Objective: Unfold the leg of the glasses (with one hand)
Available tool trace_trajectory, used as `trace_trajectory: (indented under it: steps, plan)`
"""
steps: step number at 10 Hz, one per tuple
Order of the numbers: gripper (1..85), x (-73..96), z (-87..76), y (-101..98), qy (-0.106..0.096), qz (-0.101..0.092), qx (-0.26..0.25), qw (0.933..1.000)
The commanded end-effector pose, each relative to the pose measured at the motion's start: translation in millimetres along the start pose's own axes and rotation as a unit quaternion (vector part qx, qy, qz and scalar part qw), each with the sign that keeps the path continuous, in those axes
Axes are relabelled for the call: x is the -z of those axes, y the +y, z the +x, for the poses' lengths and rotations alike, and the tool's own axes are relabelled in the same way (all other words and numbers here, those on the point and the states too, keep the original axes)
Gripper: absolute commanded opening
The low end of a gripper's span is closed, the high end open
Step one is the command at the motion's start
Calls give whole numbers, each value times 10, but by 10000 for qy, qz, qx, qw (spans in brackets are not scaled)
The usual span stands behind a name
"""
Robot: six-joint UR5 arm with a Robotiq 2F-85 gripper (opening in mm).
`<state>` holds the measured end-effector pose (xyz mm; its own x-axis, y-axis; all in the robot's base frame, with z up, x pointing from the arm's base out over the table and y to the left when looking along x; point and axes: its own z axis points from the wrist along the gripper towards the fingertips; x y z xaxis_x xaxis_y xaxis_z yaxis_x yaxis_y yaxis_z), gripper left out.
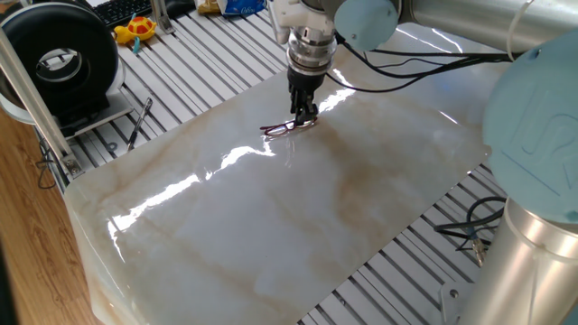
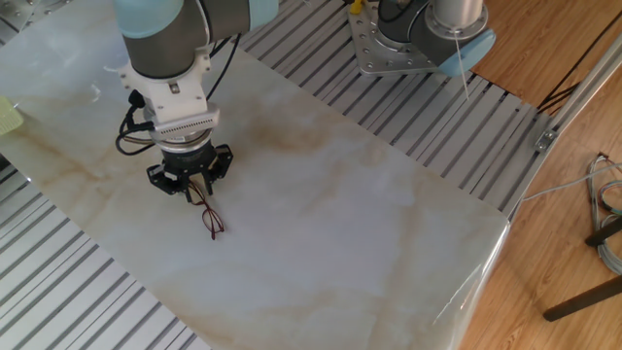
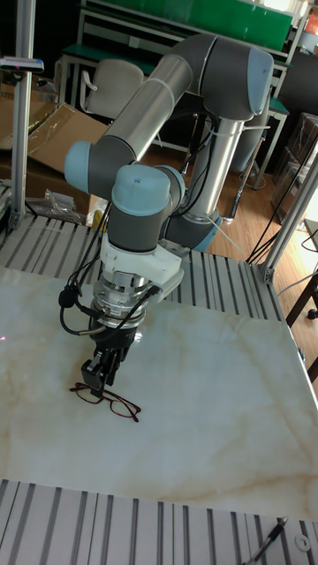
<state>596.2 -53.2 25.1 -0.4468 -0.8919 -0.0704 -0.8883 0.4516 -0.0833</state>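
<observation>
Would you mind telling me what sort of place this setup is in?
Most likely a robotics lab or workshop: the UR5 arm stands at a marble-topped table on aluminium rails, with cardboard boxes and green-topped workbenches behind it.

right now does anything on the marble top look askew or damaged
Nothing stands out. The thin dark-red wire-framed glasses lie flat on the pale marble tabletop, looking intact, with the black two-finger gripper down at one end of the frame. Its fingers are not closed on it.
</observation>
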Motion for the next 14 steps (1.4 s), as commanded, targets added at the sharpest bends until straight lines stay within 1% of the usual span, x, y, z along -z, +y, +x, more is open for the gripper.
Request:
trace_trajectory:
  steps: [1,2,5,7,10,14]
  plan:
    - [363,12,-3,-45,-49,66,-51,10000]
    - [353,7,-9,-56,-53,90,-73,9999]
    - [317,3,-45,-9,-97,42,-95,9999]
    - [293,-11,-37,-27,-50,100,-80,9999]
    - [250,-24,-36,-26,-22,114,-45,9999]
    - [247,-43,-85,-13,-54,124,-94,9999]
